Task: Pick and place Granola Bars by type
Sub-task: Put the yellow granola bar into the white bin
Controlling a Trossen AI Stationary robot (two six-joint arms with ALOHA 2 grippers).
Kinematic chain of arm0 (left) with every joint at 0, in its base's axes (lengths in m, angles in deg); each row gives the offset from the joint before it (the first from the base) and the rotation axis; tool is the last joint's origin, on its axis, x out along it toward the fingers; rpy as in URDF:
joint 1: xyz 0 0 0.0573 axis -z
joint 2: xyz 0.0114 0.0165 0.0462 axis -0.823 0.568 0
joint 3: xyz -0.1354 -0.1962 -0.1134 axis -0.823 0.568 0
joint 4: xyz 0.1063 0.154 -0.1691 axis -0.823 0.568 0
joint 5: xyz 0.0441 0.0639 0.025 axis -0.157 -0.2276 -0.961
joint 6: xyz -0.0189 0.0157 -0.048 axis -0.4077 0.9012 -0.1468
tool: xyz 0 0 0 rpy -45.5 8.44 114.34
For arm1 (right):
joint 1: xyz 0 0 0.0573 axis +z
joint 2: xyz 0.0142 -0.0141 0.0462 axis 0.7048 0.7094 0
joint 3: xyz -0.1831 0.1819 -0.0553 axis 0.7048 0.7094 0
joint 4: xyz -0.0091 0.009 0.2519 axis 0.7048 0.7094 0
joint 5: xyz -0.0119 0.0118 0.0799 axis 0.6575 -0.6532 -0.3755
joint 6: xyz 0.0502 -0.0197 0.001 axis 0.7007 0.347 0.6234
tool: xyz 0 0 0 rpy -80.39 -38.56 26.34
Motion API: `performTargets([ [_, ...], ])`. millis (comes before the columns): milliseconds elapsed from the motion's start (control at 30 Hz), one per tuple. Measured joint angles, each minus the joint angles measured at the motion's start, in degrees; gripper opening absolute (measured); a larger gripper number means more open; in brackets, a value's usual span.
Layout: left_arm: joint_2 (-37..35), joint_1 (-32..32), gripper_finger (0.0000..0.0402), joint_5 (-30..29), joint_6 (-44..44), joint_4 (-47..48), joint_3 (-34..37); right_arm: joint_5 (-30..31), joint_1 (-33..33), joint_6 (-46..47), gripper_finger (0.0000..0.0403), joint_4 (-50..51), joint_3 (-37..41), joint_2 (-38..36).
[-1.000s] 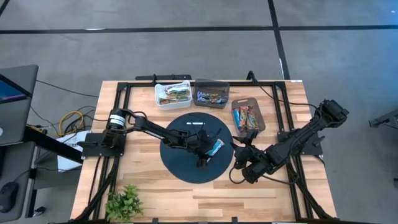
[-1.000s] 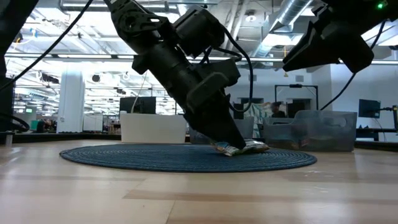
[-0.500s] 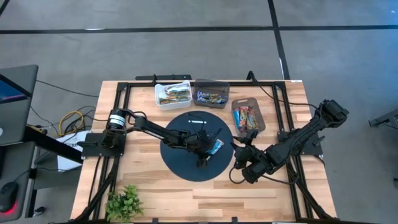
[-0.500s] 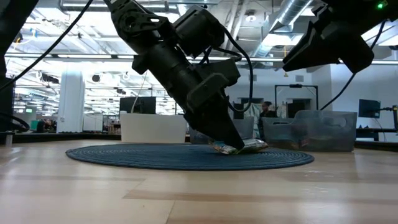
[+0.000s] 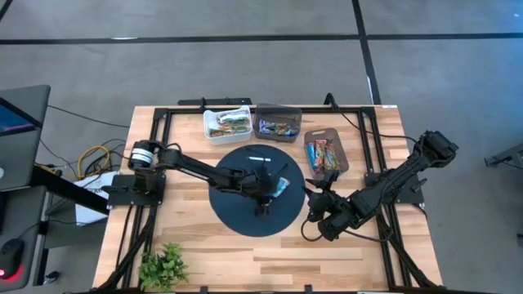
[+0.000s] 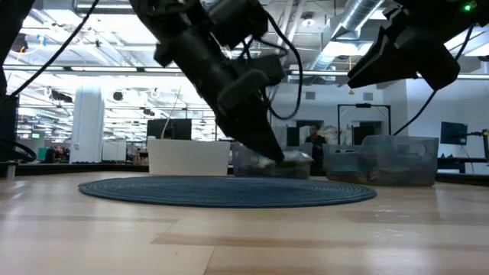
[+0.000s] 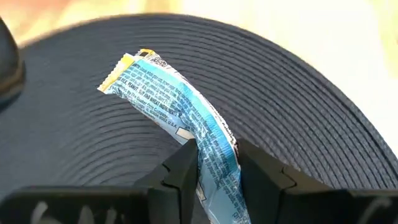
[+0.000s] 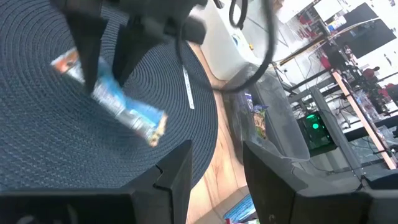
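1. Lifted off the round dark mat (image 5: 237, 216) since the earlier frames, the blue-wrapped granola bar (image 5: 280, 187) now hangs clear of the weave; a second ago it lay flat on the mat with the left gripper (image 5: 270, 189) spread around it.
2. Left gripper fingers are narrowed onto the bar, pinching it across its width near one end, so the longer free end sticks out ahead of the fingertips in the left wrist view.
3. Right gripper (image 5: 320, 214) waits near the desk's right edge, just off the mat's rim, its fingers parted and holding nothing.
4. Three containers sit in a row along the far edge of the desk (image 5: 188, 245): a white bin (image 5: 227, 124) with brown-green bars, a grey bin (image 5: 279, 123) with blue bars, and a dark tray (image 5: 326, 151) with orange-red bars.
5. Sorting looks almost finished, as I judge it: no other bar shows on the mat, only a thin white strip (image 5: 257, 158) near its far side.
6. What remains appears to be carrying this blue bar to the white bin and releasing it.
7. Small print covers the blue wrapper in the left wrist view; the word "PEANUT" seems legible, but no brand name can be read.
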Motion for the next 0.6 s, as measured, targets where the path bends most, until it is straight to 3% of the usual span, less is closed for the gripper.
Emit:
performTargets([
  [333, -11.0, 1.5, 0.0098, -15.7, 2.0, 16.1, 0.0, 0.0, 0.0, 0.0, 0.0134, 0.0, 0.0, 0.0],
  [600, -20.2, -1.6, 0.0098, -30.8, 12.2, 35.1, -0.1, 0.0, -0.1, 0.0, 0.0134, -0.3, 0.0, 0.0],
])
